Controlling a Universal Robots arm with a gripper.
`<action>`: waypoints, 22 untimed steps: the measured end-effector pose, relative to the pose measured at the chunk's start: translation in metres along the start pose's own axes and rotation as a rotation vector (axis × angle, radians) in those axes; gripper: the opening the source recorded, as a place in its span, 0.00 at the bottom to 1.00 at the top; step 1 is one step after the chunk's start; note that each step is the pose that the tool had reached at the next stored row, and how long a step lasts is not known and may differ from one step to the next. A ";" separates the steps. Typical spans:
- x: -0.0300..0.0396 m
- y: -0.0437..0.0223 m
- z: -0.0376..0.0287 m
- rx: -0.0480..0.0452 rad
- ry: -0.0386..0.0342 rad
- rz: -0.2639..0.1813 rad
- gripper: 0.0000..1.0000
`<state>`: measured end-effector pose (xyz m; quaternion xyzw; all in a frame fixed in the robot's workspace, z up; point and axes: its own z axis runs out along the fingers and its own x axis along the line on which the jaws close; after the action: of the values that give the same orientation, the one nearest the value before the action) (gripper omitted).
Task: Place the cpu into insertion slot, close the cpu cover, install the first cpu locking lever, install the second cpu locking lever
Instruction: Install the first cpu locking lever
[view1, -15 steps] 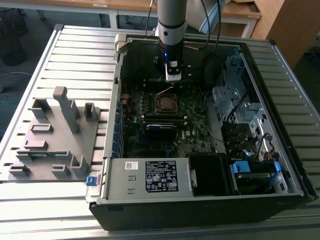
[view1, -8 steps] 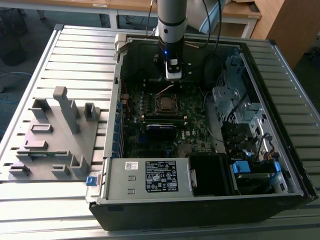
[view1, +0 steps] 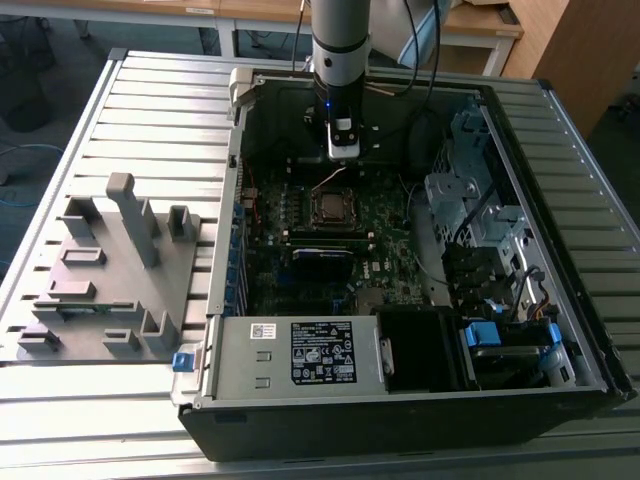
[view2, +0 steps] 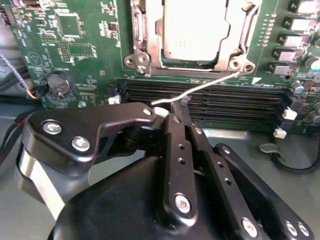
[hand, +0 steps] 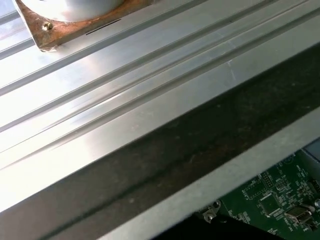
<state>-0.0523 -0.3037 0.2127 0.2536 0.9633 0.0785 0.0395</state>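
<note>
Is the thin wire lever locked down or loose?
Loose: the locking lever sticks out from the cpu cover toward the gripper, not tucked along the cover's edge.

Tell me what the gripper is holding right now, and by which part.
The gripper looks shut on a cpu locking lever, pinching the thin wire near its free end.

This looks like a robotics lab or test workshop. A ribbed aluminium surface (view1: 150, 110) carries an opened computer case (view1: 400, 425) and, on the exterior view's left, a grey moulded fixture tray (view1: 100, 290). A robot arm (view1: 340, 40) hangs above, and wooden desks (view1: 490, 25) stand at the far side.
</note>
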 end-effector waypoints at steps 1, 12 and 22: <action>0.0008 -0.0005 -0.0001 -0.0019 0.0011 0.000 0.10; 0.0062 -0.0037 -0.0021 -0.0123 0.0069 0.001 0.10; 0.0058 -0.0016 -0.0139 -0.0147 0.0082 0.002 0.10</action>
<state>-0.0598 -0.3041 0.2259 0.2539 0.9626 0.0866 0.0374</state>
